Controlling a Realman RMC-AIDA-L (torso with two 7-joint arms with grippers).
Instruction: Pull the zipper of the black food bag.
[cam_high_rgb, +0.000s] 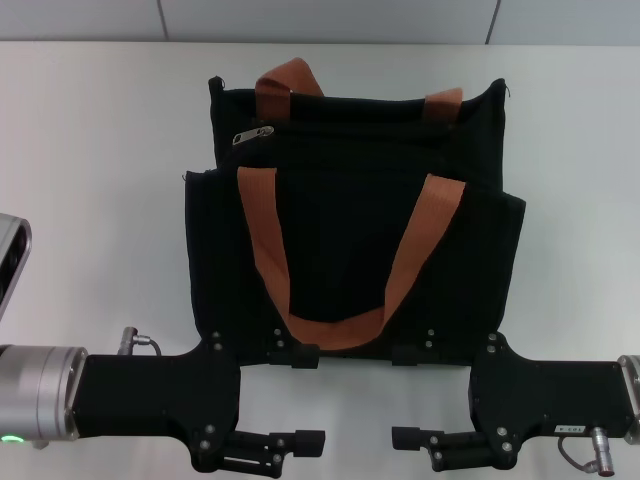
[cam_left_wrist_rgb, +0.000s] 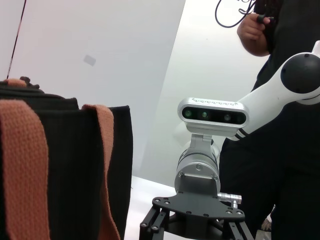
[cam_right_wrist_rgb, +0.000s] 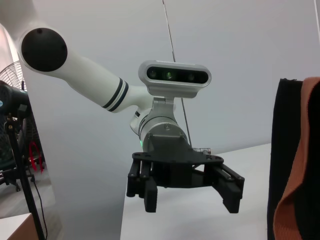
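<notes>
Approach step, nothing grasped. Both the left gripper (cam_high_rgb: 303, 398) and the right gripper (cam_high_rgb: 410, 396) wait open-jawed beside the black food bag's (cam_high_rgb: 350, 250) near edge. The zipper (cam_high_rgb: 252, 134) lies at the bag's far-left top; next move, probably the left arm's, calls for reaching across to pinch it.

The black food bag (cam_high_rgb: 355, 235) sits on the white surface (cam_high_rgb: 90, 150), one of its 2 orange-brown handles (cam_high_rgb: 345, 265) draped over the front. The zipper (cam_high_rgb: 252, 134) lies near its upper left corner. Left gripper (cam_high_rgb: 300, 400) and right gripper (cam_high_rgb: 410, 397) face each other just beside the bag's near edge, fingers (cam_high_rgb: 297, 441) spread.
</notes>
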